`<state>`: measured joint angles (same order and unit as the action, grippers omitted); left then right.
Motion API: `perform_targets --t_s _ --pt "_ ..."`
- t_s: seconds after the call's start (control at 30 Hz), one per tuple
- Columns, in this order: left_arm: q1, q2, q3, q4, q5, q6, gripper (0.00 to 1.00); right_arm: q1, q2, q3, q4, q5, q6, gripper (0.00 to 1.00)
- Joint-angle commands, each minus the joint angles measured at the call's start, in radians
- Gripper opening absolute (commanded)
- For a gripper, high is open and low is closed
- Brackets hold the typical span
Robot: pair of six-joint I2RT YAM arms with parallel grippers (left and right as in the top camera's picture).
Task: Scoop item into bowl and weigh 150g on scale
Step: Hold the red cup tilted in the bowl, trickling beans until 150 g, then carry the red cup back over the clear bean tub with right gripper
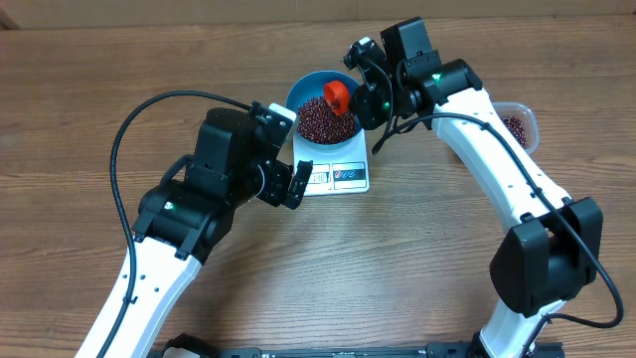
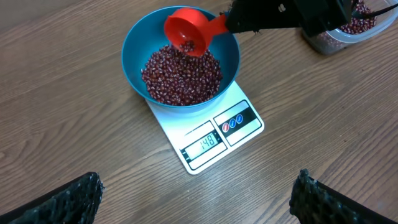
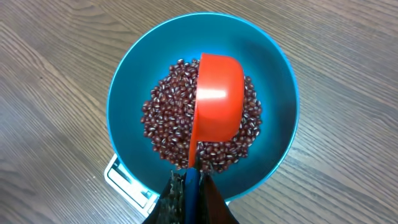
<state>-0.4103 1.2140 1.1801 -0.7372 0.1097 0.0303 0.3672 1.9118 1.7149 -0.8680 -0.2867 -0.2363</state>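
1. Resting on the wood-grain surface (image 1: 99,80), the flat white rectangular plastic scale (image 2: 217,140) carries the round, smooth-walled bright blue bowl (image 2: 134,50). Its display panel lies on the edge clear of the bowl and shows dark digits.
2. The small, glossy dark red-brown beans (image 3: 161,118) form a loose maroon heap in the bottom of the bowl.
3. At the right claw (image 3: 189,193), the jaws are together, clamped on the thin handle of a smooth red plastic scoop (image 3: 217,99). The scoop's rounded cup is tipped over the heap.
4. At the left claw (image 2: 193,205), the textured black jaws stand wide apart and hold nothing, near the scale's display edge.
5. A clear rounded plastic tub (image 1: 519,124) with more beans stands beside the right arm, well apart from the bowl.
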Motion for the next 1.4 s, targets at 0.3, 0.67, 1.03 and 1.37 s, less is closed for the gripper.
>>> perform_targets --t_s 0.3,0.67,1.03,1.37 --pt "0.004 0.009 0.000 0.000 0.014 0.019 1.00 0.004 -0.038 0.022 0.002 -0.033 0.003 0.04" --pt "0.004 0.009 0.000 0.000 0.014 0.019 1.00 0.004 -0.038 0.022 0.002 -0.033 0.003 0.04" --pt "0.004 0.009 0.000 0.000 0.014 0.019 1.00 -0.004 -0.053 0.022 -0.014 -0.110 0.004 0.03" --pt "0.004 0.009 0.000 0.000 0.013 0.019 1.00 -0.114 -0.168 0.022 -0.077 -0.116 0.004 0.04"
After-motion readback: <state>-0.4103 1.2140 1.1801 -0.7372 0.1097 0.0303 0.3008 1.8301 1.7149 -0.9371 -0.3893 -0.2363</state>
